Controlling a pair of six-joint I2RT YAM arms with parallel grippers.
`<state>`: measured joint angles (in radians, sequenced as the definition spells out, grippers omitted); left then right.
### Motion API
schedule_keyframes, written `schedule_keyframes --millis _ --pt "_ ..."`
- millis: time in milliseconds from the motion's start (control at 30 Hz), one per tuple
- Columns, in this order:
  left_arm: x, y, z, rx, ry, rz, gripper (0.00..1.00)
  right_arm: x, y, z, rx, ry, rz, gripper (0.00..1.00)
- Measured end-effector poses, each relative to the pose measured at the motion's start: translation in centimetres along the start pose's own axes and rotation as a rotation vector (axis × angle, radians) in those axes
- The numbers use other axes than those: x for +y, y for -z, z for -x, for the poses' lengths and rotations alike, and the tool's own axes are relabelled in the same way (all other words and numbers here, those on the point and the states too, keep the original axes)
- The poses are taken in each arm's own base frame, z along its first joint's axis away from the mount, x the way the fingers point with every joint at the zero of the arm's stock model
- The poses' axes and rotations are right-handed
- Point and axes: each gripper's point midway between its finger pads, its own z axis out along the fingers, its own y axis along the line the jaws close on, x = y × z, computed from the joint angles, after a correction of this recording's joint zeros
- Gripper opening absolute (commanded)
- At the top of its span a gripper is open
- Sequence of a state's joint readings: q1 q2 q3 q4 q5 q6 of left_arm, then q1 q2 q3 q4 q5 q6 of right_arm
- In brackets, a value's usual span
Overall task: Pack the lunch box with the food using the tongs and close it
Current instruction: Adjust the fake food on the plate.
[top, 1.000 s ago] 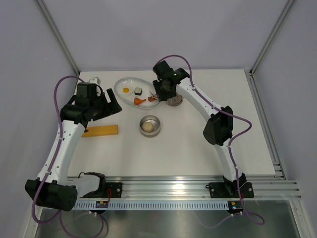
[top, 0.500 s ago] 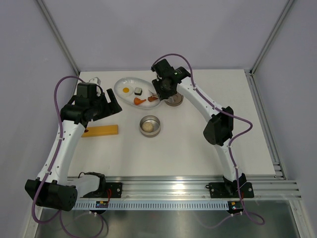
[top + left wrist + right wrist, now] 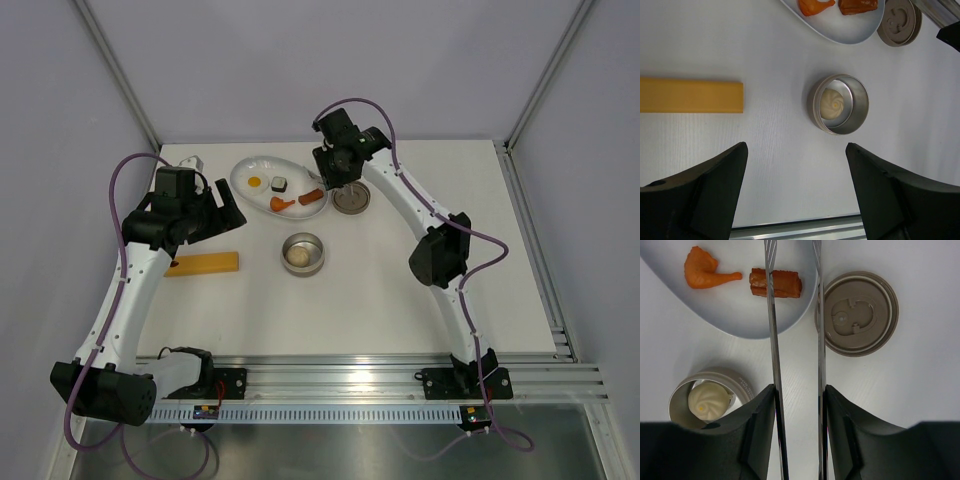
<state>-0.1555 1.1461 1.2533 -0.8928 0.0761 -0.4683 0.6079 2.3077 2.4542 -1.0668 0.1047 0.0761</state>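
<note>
– While we look down from above, where does everything sit?
– The lunch box (image 3: pixel 303 253) stands open on the tabletop (image 3: pixel 400 300) with the beige bun (image 3: pixel 298 258) inside. Its lid (image 3: pixel 351 198) lies flat just beside the plate (image 3: pixel 240 172), which carries the fried egg (image 3: pixel 255 182), sushi roll (image 3: pixel 280 182), orange chunk (image 3: pixel 281 204) and sausage (image 3: pixel 311 197). The right pincer (image 3: pixel 330 180) hangs over the sausage end. The left pincer (image 3: pixel 225 210) hovers well apart, beyond a yellow block (image 3: pixel 205 263).
– And the left wrist view?
– The left pincer is spread wide and empty, looking down on the tin. Its walls are thin and shiny, so it is probably light and would skid if nudged.
– The right wrist view?
– The right pincer pinches the tongs (image 3: pixel 772 340) partway along, squeezing them only partly, so the two arms stand apart. One arm crosses over the sausage and the other runs along the plate's rim beside the lid. How high they are above the plate I cannot tell. The sausage looks like a hard, smooth, light toy, likely to roll or squirt out from thin metal tips. I would take it across its short middle, square to its length, with a gentle squeeze. The lid looks like a thin, stiff disc, best taken by its flat ring or its edge.
</note>
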Motion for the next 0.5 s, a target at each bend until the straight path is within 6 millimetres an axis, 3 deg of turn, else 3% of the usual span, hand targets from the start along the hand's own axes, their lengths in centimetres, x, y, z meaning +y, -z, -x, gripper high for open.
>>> schedule_keyframes --millis 167,500 --pt "0.0 0.0 0.0 0.000 0.000 0.000 0.84 -0.8 -1.6 -1.4 0.050 -0.017 0.009 0.49" --pt "0.0 0.0 -0.1 0.003 0.000 0.001 0.84 0.3 -3.7 -4.6 0.138 -0.044 0.059 0.49"
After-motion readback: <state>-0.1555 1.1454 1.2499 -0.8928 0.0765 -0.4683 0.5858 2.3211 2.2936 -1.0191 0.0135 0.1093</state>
